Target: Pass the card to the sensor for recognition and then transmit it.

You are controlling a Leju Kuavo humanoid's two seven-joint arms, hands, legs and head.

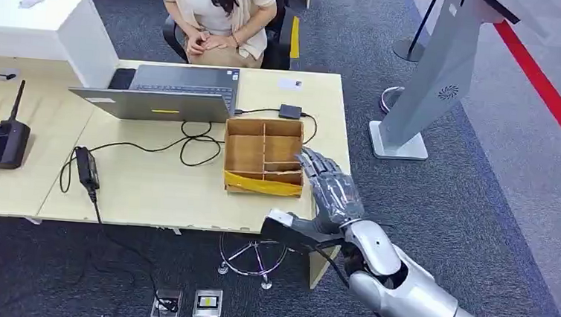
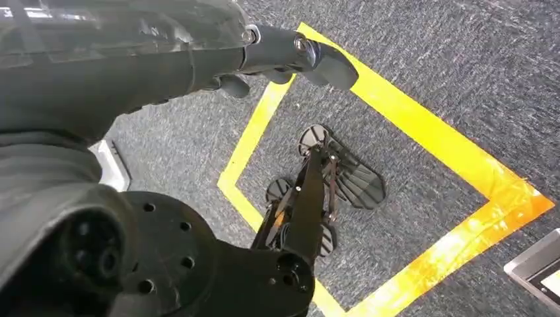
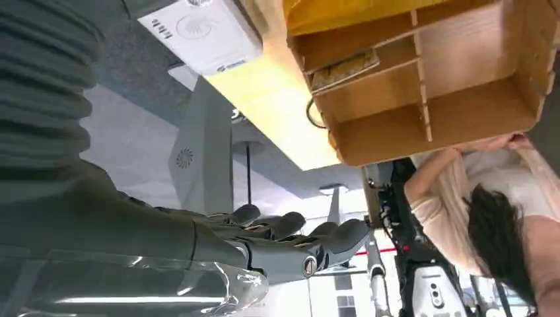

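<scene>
Hovering right hand (image 1: 329,186) just beside box (image 1: 263,156) at desk's (image 1: 186,189) right edge, fingers apart, holding nothing. Left hand (image 2: 290,56) hanging over floor; can't tell grip. Card (image 3: 345,69) prob. lying flat in a box compartment. Looking thin, light, stiff, slick: pinching by an edge seems best. No readable writing.

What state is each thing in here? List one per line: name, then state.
Right robot hand: open, empty, beside the box.
Cardboard box: open-topped, with dividers; something flat lies in one compartment.
Laptop: lid open, facing the seated person.
Black adapter: lying flat, cable attached.
Left robot hand: hanging above the floor, state unclear.
</scene>
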